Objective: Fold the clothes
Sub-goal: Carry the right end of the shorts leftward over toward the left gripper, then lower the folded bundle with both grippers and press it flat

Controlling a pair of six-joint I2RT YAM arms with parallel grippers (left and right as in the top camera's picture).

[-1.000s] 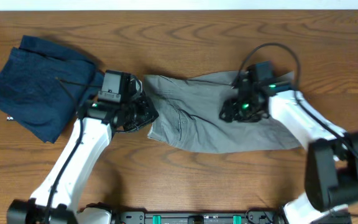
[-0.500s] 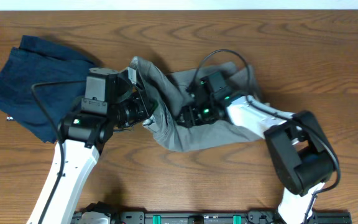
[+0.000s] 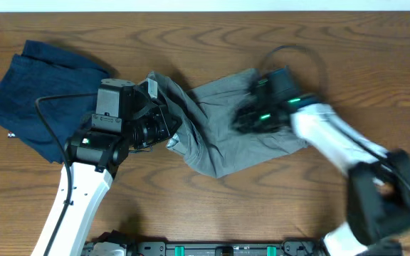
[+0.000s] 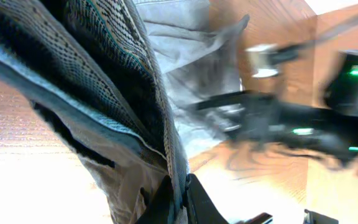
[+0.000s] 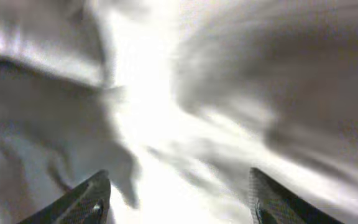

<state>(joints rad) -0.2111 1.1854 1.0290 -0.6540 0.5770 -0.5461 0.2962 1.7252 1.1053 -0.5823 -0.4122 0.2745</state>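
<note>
On the table, stretched left to right: clothes, left end pinched in closed left jaws, right half beneath wide-spread, seemingly empty right jaws.

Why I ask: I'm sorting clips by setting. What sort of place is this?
Likely a robotics lab workbench: a brown wooden table, two white robot arms rising from its near edge, and a grey woven garment and dark navy folded garment.

A dark navy garment lies loosely folded and rumpled at the far left of the brown wooden worktop. A black rail with small green marks runs along the worktop's near edge.
</note>
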